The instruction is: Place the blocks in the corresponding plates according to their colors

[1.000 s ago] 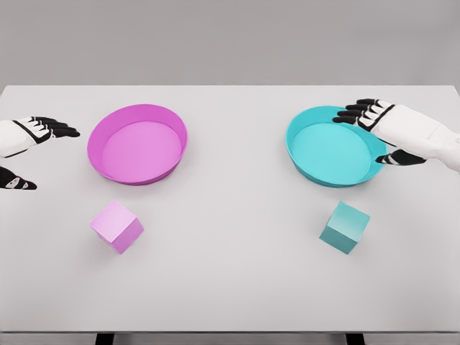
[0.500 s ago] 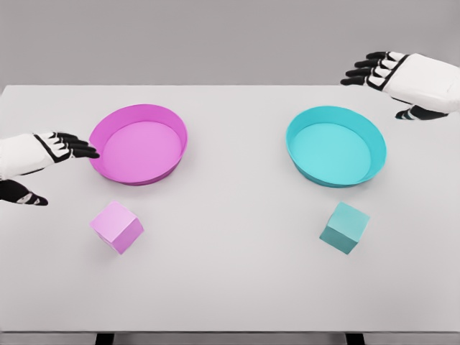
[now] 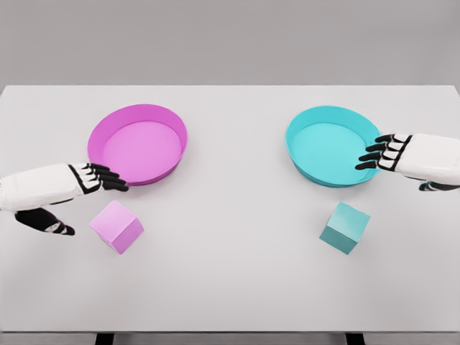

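**Both hands drop toward their blocks**

On the white table (image 3: 230, 287), the pink plate (image 3: 137, 144) and teal plate (image 3: 335, 146) both sit empty. The left hand (image 3: 65, 192), fingers spread and holding nothing, has slid down from beside the pink plate to just left of the pink block (image 3: 116, 226). The right hand (image 3: 413, 158), also open and empty, has swung down from beyond the teal plate to its right rim, above the teal block (image 3: 344, 227). Both grasps look imminent; nothing is sorted yet.

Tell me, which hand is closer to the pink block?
Left. The left hand hovers just up-left of the pink block; the right hand is far across, by the teal plate.
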`<action>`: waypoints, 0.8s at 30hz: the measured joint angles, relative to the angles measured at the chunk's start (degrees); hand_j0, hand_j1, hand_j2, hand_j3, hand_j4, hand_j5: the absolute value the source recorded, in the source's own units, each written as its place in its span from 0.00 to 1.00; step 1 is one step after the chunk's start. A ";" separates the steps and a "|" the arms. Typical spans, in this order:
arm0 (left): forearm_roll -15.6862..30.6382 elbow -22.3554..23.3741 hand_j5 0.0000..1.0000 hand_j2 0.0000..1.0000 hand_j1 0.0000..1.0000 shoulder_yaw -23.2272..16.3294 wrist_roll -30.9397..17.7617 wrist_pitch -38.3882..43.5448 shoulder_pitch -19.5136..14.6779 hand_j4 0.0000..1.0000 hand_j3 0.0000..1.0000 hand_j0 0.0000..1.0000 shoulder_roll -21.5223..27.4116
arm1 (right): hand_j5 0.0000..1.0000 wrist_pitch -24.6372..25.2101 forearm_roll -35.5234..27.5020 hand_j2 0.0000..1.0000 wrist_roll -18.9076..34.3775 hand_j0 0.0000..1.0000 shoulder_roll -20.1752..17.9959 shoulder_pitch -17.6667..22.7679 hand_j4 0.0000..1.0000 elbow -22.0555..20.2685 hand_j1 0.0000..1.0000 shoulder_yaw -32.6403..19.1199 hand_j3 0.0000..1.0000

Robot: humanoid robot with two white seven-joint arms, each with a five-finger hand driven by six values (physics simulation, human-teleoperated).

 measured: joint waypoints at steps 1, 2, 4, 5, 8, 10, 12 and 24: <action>-0.01 -0.01 1.00 1.00 1.00 -0.28 -0.05 0.00 0.00 1.00 1.00 1.00 -0.11 | 1.00 0.00 0.00 1.00 -0.01 1.00 -0.36 0.27 1.00 -0.66 1.00 0.17 1.00; -0.03 -0.01 1.00 1.00 1.00 -0.51 -0.08 0.00 0.00 1.00 1.00 1.00 -0.20 | 1.00 0.00 0.01 1.00 0.02 1.00 -0.62 0.44 1.00 -1.17 1.00 0.36 1.00; -0.09 -0.02 1.00 1.00 1.00 -0.80 -0.16 0.00 0.18 1.00 1.00 1.00 -0.69 | 1.00 0.00 0.01 1.00 0.15 1.00 -0.90 0.71 1.00 -1.90 1.00 0.90 1.00; -0.17 -0.02 1.00 1.00 1.00 -0.90 -0.20 0.00 0.35 1.00 1.00 1.00 -0.97 | 1.00 0.00 0.03 1.00 0.23 1.00 -0.98 0.88 1.00 -2.30 1.00 1.09 1.00; -0.49 0.03 1.00 1.00 1.00 -1.11 -0.34 0.00 0.44 1.00 1.00 1.00 -1.46 | 1.00 0.00 0.04 1.00 0.35 1.00 -1.00 2.11 1.00 -3.51 1.00 1.41 1.00; -0.87 0.05 1.00 1.00 1.00 -1.71 -0.41 0.00 0.44 1.00 1.00 1.00 -1.96 | 1.00 0.00 -0.01 1.00 0.33 1.00 -0.81 2.20 1.00 -4.03 1.00 1.47 1.00; -1.15 0.06 1.00 1.00 1.00 -2.16 -0.45 0.00 0.44 1.00 1.00 1.00 -2.39 | 1.00 0.00 -0.05 1.00 0.22 1.00 -0.51 2.20 1.00 -4.32 1.00 1.50 1.00; -5.90 0.09 1.00 1.00 1.00 -3.34 -0.52 0.00 0.35 1.00 1.00 1.00 -5.55 | 1.00 0.00 -1.81 1.00 0.12 1.00 2.29 2.12 1.00 -5.71 1.00 1.52 1.00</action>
